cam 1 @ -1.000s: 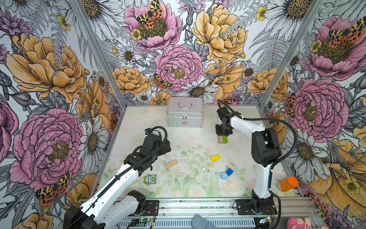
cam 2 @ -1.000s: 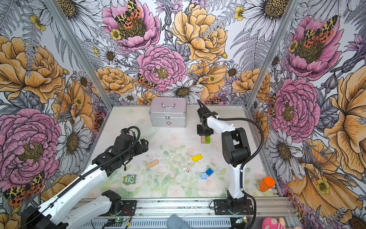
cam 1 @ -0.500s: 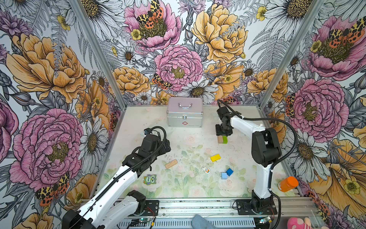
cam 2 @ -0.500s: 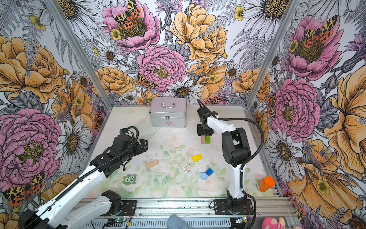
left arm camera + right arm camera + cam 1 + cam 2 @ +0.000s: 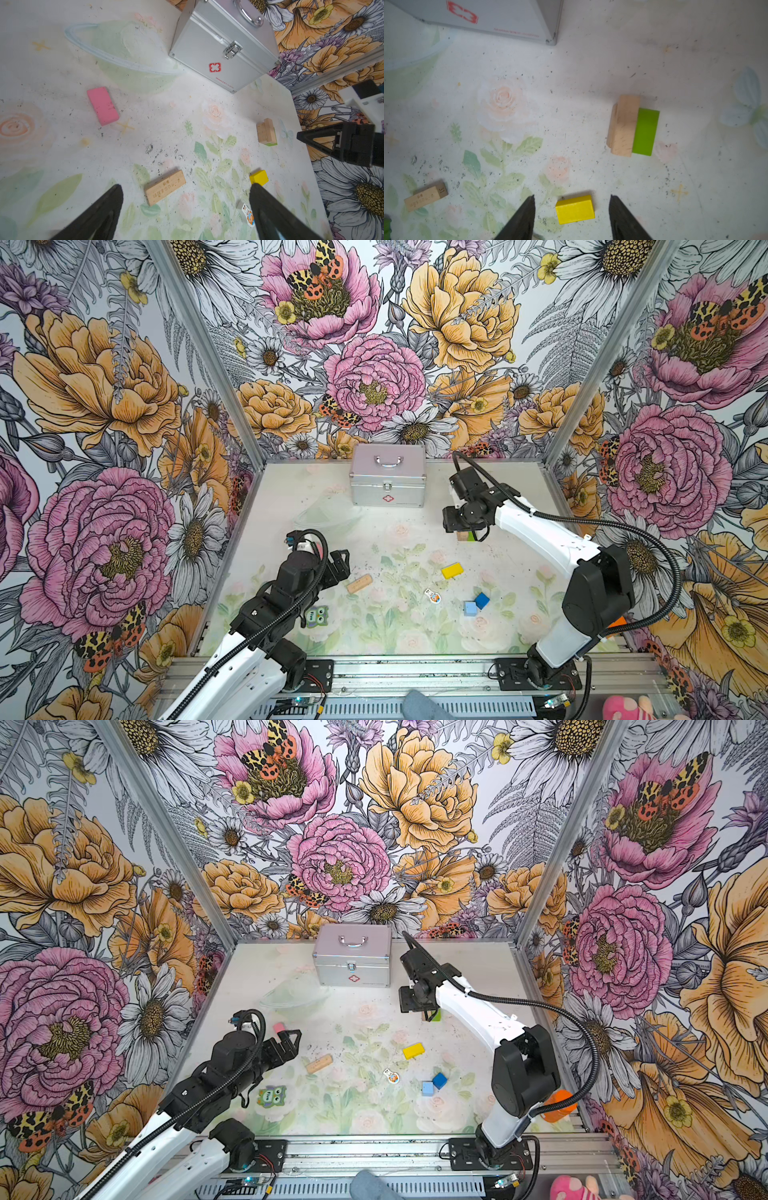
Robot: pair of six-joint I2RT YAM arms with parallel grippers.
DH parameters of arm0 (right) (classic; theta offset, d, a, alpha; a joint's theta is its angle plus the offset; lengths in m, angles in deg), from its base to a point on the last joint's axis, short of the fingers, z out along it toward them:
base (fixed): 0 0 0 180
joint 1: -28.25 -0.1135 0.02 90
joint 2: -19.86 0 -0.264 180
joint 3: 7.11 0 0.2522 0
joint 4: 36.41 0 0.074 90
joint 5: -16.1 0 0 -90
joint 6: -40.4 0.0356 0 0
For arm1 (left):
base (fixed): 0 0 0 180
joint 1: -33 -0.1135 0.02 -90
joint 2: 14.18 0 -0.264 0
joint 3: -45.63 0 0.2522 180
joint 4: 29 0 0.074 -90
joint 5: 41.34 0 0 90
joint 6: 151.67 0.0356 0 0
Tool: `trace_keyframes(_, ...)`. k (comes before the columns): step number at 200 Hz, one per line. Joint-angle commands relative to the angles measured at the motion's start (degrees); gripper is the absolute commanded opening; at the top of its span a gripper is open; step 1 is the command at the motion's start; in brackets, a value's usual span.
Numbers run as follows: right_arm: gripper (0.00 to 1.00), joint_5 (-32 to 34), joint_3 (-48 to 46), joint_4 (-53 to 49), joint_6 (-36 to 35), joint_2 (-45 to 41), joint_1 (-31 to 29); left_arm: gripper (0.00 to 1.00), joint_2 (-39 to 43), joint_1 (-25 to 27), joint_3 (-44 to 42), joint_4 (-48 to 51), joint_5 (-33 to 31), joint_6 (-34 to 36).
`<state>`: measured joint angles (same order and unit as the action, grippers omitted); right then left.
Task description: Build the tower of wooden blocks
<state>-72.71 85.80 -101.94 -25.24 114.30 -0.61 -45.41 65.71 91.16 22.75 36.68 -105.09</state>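
Top views: the tower point(image 5: 467, 536), a green block w/ tan blocks on it, is seen far right on the table point(image 5: 515, 497), right of the silver case point(image 5: 388, 481). The right gripper point(image 5: 462, 529) is held over it. The left gripper point(image 5: 337, 566) is seen near left, beside a tan brick point(image 5: 359, 584). A yellow block point(image 5: 452, 571), dark blue cube point(image 5: 482, 600), light blue cube point(image 5: 470, 608), owl piece point(image 5: 316, 616) and a small figure piece point(image 5: 434, 596) are scattered nearer.

Left wrist: fingers point(image 5: 99, 214) are spread wide, nothing between. A pink block point(image 5: 102, 106) is seen flat on the table.

Right wrist: fingers point(image 5: 521, 218) are parted, nothing gripped; the tower is seen clear of them.
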Motion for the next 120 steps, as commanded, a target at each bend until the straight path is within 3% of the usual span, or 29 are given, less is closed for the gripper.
trace_keyframes(1,0.62,0.07,-3.87,0.64,3.46,-3.86,-2.52,0.94,1.43,3.69,-4.08,3.95,-2.28,-5.71)
trace_keyframes(44,0.79,-0.34,-9.91,1.82,5.42,-11.30,-6.64,0.94,-4.71,11.07,-8.91,0.16,-4.98,-9.58)
trace_keyframes(120,0.86,-0.23,-13.31,1.74,4.16,-20.63,-6.76,0.88,-22.15,10.80,-9.27,-13.75,-0.47,-8.02)
